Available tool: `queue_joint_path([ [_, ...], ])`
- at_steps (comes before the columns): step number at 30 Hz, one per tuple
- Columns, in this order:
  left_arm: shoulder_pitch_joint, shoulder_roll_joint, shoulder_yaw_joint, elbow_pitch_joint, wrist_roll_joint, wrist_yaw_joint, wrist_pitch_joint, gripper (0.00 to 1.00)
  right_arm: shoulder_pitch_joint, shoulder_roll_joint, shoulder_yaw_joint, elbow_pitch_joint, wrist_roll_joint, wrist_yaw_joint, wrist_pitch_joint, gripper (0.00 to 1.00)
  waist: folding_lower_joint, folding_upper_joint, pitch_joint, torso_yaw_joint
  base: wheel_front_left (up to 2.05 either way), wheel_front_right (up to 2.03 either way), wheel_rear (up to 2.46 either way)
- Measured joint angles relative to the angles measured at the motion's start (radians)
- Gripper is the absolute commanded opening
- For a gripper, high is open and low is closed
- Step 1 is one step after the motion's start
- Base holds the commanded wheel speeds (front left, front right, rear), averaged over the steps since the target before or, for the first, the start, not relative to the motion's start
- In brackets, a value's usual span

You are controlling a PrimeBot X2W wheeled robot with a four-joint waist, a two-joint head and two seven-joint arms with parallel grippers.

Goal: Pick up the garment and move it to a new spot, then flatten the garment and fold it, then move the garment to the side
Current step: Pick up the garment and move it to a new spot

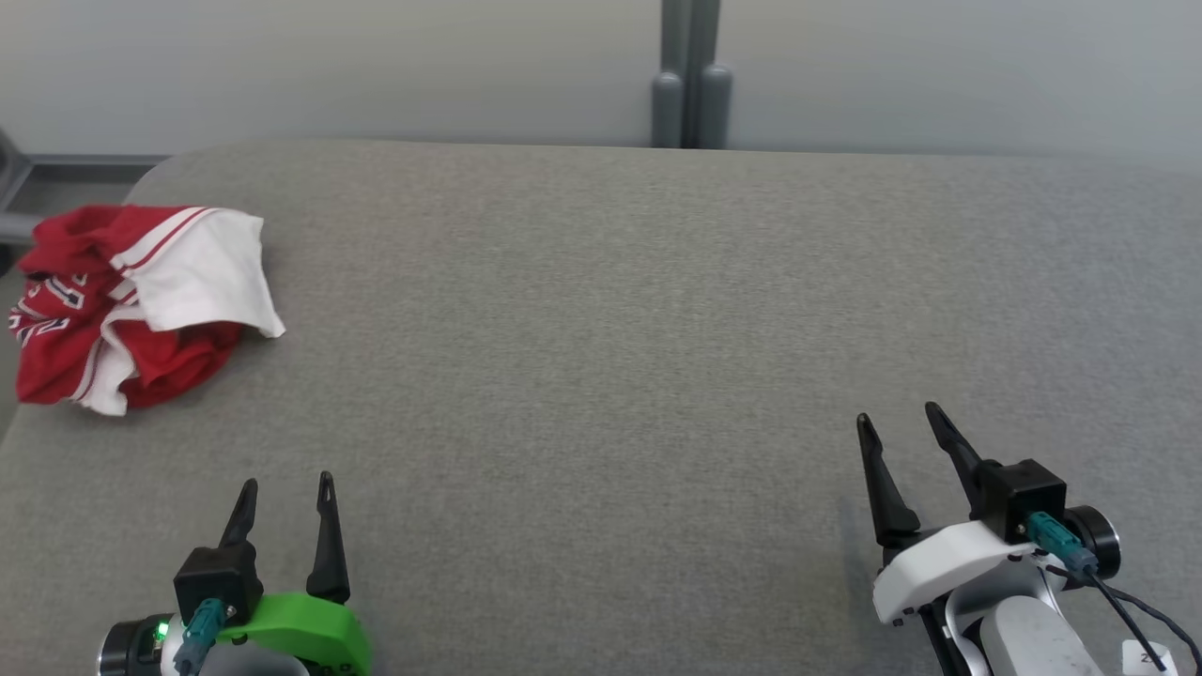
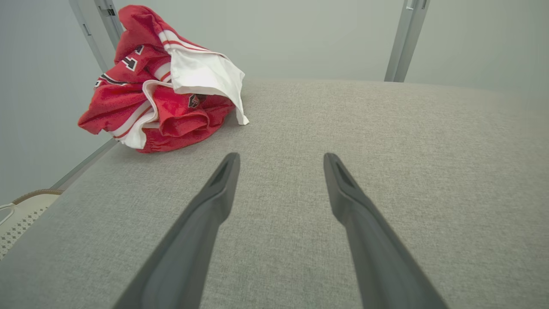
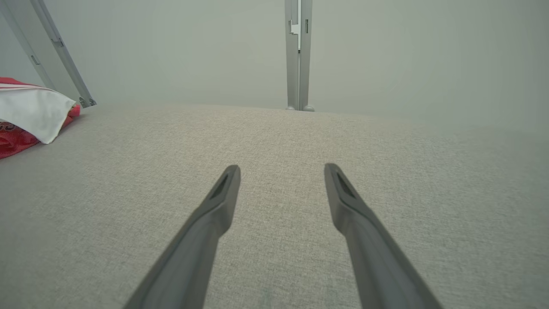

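Pincers on both arms are hovering low over the near side of the grey surface [image 1: 610, 329], each with its two dark fingers spread wide and nothing between them. The left pincer [image 1: 286, 480] is sitting at the near left and the right pincer [image 1: 897, 413] at the near right, well apart, both pointing away from the robot.

Going outward, the garment [image 1: 122, 310], a red and white sports shirt, is lying crumpled at the far left of the surface, ahead of the left pincer and somewhat further to its left. In the left wrist view the garment [image 2: 163, 86] is sitting above and left of the spread fingers, with a stretch of bare surface between, so nothing is touching it. Its left side is seeming to spill over the surface's left edge, and a white flap [image 1: 202, 272] is draping across its top toward the middle. Bunched like this, it is offering no clear long axis; at most it is running a little longer near-to-far along that edge.

So the left arm is plainly the nearer one; the right pincer is standing almost the whole width away, its wrist view catching the white flap at the left border. By my reading the pick-up is not yet begun, and the coming reach is calling for the left pincer to go forward and leftward onto the garment. Farthest off, a grey post [image 1: 690, 84] is rising behind the surface.
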Motion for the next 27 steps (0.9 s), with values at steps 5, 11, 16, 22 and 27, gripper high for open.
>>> queue_joint_path([
  [5,0.017,0.0,0.015,0.011,-0.018,0.012,0.0,1.0,-0.021,0.0,0.041,0.005,0.024,0.0,0.0,1.0,0.0,0.0,0.005,0.099,0.0,0.0,0.0],
  [11,0.047,0.0,0.035,0.027,-0.026,0.02,0.0,1.0,-0.04,0.0,0.109,0.021,0.03,0.0,0.0,1.0,0.0,0.0,0.01,0.226,0.0,0.0,0.0],
  [16,0.069,0.0,0.051,0.04,-0.044,0.024,0.0,1.0,-0.066,-0.004,0.159,0.041,0.039,0.0,0.0,1.0,0.0,0.0,0.013,0.323,0.0,0.0,0.0],
  [22,0.085,0.001,0.056,0.039,-0.093,0.033,0.0,1.0,-0.099,-0.017,0.198,0.059,0.056,0.0,0.0,1.0,0.0,0.0,0.026,0.397,0.0,0.0,0.0],
  [27,0.08,0.0,0.053,0.07,-0.126,0.015,0.0,1.0,-0.095,-0.029,0.192,0.061,0.062,0.0,0.0,1.0,0.0,0.0,0.039,0.407,0.0,0.0,0.0],
])
